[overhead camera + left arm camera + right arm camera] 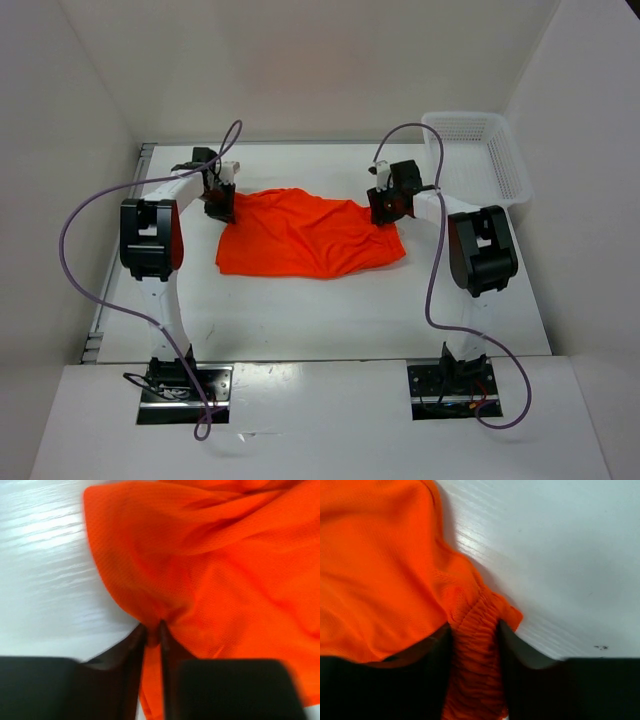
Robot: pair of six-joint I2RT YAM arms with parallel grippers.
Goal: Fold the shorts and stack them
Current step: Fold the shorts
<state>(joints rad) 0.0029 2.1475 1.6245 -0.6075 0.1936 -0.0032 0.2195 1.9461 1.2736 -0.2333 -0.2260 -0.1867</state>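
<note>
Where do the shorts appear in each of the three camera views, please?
Top external: the shorts lie mid-table, spread between the two arms.
Left wrist: the shorts fill the top and right, with a bunched corner pinched in the left claw.
Right wrist: the shorts fill the left, with their gathered edge gripped in the right claw.
Shared landmark: the white table shows beside the cloth in every view.

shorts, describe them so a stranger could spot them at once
On the white table, at its middle, lie the shorts, pinched by the left gripper and right gripper. They are the only orange cloth; the basket nearby is white.
</note>
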